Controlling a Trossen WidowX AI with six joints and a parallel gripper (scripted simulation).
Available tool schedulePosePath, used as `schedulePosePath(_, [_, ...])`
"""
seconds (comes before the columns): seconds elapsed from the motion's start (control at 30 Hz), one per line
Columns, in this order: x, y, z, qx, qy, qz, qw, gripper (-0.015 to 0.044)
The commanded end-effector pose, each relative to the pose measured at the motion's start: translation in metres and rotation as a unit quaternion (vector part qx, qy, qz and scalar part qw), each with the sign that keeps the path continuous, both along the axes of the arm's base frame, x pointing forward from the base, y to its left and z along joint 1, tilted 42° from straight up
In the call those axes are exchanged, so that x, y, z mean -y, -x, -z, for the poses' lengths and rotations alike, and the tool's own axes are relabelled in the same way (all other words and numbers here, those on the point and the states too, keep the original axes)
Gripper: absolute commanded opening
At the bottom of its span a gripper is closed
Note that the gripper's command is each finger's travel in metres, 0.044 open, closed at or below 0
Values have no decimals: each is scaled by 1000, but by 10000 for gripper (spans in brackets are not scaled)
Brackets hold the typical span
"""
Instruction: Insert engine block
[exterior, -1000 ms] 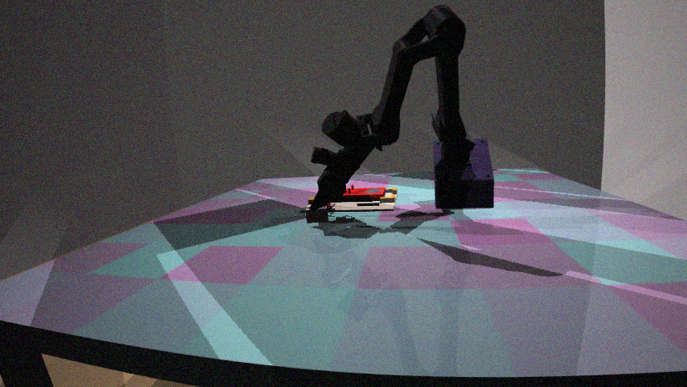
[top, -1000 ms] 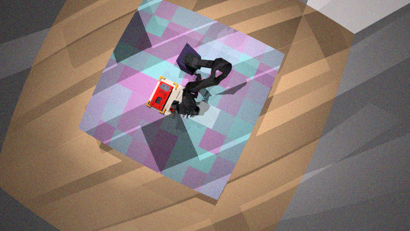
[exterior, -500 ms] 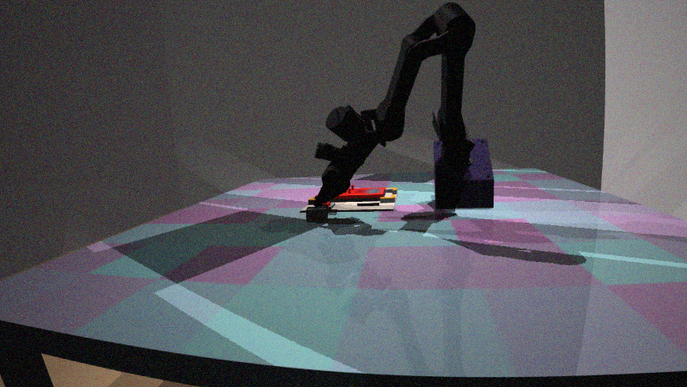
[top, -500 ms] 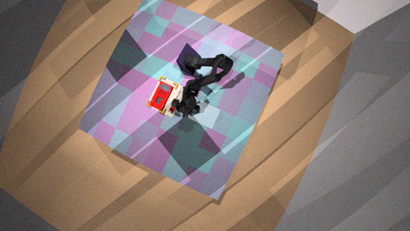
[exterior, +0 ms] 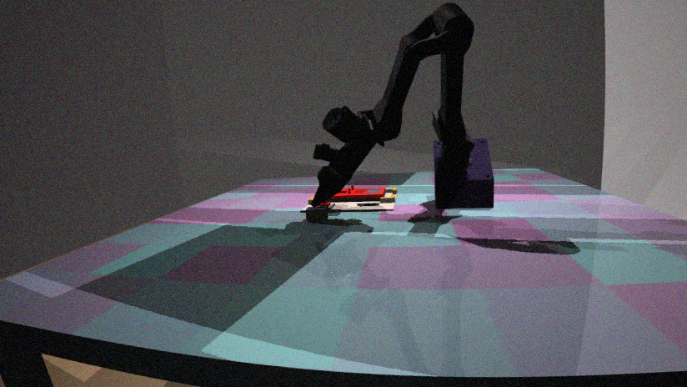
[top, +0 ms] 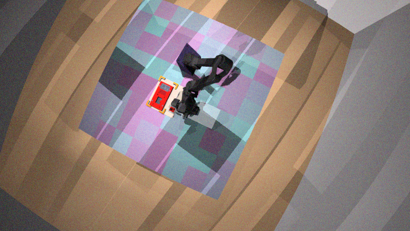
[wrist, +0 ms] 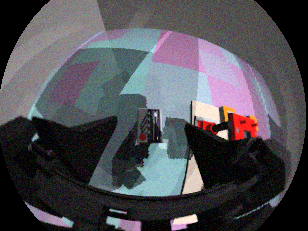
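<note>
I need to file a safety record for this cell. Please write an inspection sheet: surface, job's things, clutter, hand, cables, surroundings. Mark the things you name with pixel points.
Surface: table top (top: 143,129) (exterior: 408,312) (wrist: 172,174) in pink, teal and grey patches, with shadows.
Job's things: engine block (wrist: 150,126) outside the car body (top: 169,93) (exterior: 370,193) (wrist: 234,124); car body on a cream board (top: 169,114) (exterior: 384,212) (wrist: 205,110), its opening unfilled.
Clutter: nothing seen.
Hand: open (top: 183,115) (exterior: 314,203) (wrist: 151,121), low beside the board, holding nothing; contact with the block cannot be told.
Cables: nothing seen.
Surroundings: wood-toned floor (top: 100,172) (exterior: 96,369); grey walls (top: 358,114) (exterior: 72,96) (wrist: 200,19).
</note>
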State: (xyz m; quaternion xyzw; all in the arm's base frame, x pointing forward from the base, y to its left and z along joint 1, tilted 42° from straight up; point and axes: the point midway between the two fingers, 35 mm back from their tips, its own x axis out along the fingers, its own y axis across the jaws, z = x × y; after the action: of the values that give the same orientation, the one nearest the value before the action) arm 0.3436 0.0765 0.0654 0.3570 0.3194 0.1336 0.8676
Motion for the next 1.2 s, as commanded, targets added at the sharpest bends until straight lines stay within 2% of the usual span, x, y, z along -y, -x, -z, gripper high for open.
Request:
schedulePosePath(0.0, [0, -4, 1, -36, -36, 18, 999, 440])
schedulePosePath(0.6, [4, -17, 9, -220, -197, 126, 947, 440])
schedulePosePath(1.17, [7, -23, 12, -385, -334, 253, 822, 440])
